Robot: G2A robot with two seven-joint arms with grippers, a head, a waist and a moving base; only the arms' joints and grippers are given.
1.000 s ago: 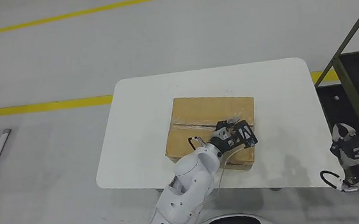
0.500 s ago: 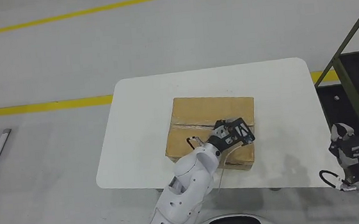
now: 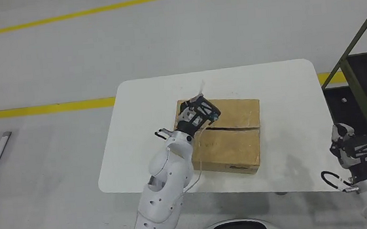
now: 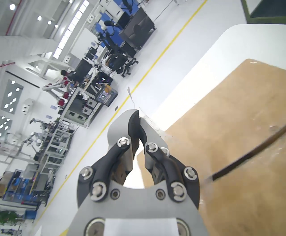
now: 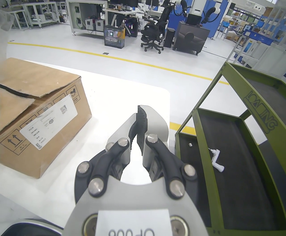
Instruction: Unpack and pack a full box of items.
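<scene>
A brown cardboard box [image 3: 228, 133] lies on the white table [image 3: 141, 151], with a dark slit [image 3: 234, 127] open between its top flaps. My left gripper [image 3: 201, 106] hangs over the box's far left corner, shut on a thin clear tape strip [image 3: 201, 87] that sticks up past its tips. In the left wrist view the gripper [image 4: 137, 118] pinches the tape strip [image 4: 131, 96] above the box [image 4: 234, 125]. My right gripper [image 5: 139, 116] is shut with nothing in it, off the table's right side, with the box [image 5: 33, 89] well away from it.
A green cart [image 5: 223, 145] stands close to the right arm [image 3: 358, 158], with a small white part [image 5: 215, 159] on its dark shelf. The box has bare table on all sides. Yellow floor lines run behind the table.
My left gripper has swept from the box's near right part to its far left corner, pulling the tape strip up. The flap seam now shows as a dark slit. The right arm barely moved.
</scene>
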